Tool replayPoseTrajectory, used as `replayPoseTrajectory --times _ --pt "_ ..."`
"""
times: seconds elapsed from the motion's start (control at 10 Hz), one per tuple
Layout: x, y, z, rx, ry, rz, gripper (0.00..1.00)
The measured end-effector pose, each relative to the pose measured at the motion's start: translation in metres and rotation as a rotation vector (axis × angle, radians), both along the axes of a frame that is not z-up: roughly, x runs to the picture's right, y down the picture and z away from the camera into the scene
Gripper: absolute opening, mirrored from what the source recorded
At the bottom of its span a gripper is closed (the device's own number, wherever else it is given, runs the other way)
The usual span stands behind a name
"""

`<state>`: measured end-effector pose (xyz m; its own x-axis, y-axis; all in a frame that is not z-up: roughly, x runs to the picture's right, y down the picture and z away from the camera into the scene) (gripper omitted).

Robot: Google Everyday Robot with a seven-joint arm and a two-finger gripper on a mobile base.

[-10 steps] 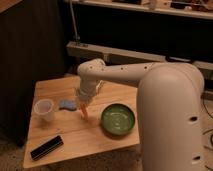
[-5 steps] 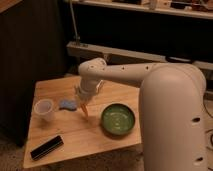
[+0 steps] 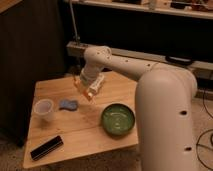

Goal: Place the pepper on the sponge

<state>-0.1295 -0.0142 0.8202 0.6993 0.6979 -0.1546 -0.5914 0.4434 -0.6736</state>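
There is one wooden bench (image 3: 82, 131) with a flat, light brown top. One big white robot arm (image 3: 125, 67) reaches over it. The arm is smooth and round, like a fat pipe.

The end effector (image 3: 87, 91) hangs over the middle of the bench, toward the back. It is well above the wood. It is closed on the one pepper (image 3: 91, 96). The pepper is small, thin and orange-red. It pokes down and out from the tip, and its low end looks well off the bench top.

There is one sponge (image 3: 68, 104). It is light blue, flat and soft-looking, with wavy edges. It lies on the bench, just left of the pepper and a bit lower. The pepper does not touch it.

One see-through plastic cup (image 3: 44, 110) stands upright near the sponge, on its left. One green bowl (image 3: 118, 120) sits to the right of the end effector, near the front edge. It is round and shiny. One long black block (image 3: 46, 147), shaped like a bar, lies flat at the front left corner, well apart from the sponge.
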Motion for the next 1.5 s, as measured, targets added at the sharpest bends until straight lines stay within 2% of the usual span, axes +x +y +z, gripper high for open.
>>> replayPoseTrajectory --times 0.5,0.7,0.8,1.0,1.2,1.3,1.5 --pt "0.0 -0.003 0.003 0.007 -0.015 -0.011 0.0" --pt "-0.019 0.004 0.019 0.032 -0.055 -0.047 0.0" --pt "-0.032 0.004 0.026 0.041 -0.066 -0.073 0.0" --pt "-0.057 0.002 0.043 0.061 -0.095 -0.166 0.0" --pt "-0.071 -0.003 0.05 0.079 -0.122 -0.281 0.0" --pt "-0.081 -0.002 0.052 0.095 -0.148 -0.318 0.0" --pt "-0.074 0.002 0.057 0.103 -0.152 -0.335 0.0"
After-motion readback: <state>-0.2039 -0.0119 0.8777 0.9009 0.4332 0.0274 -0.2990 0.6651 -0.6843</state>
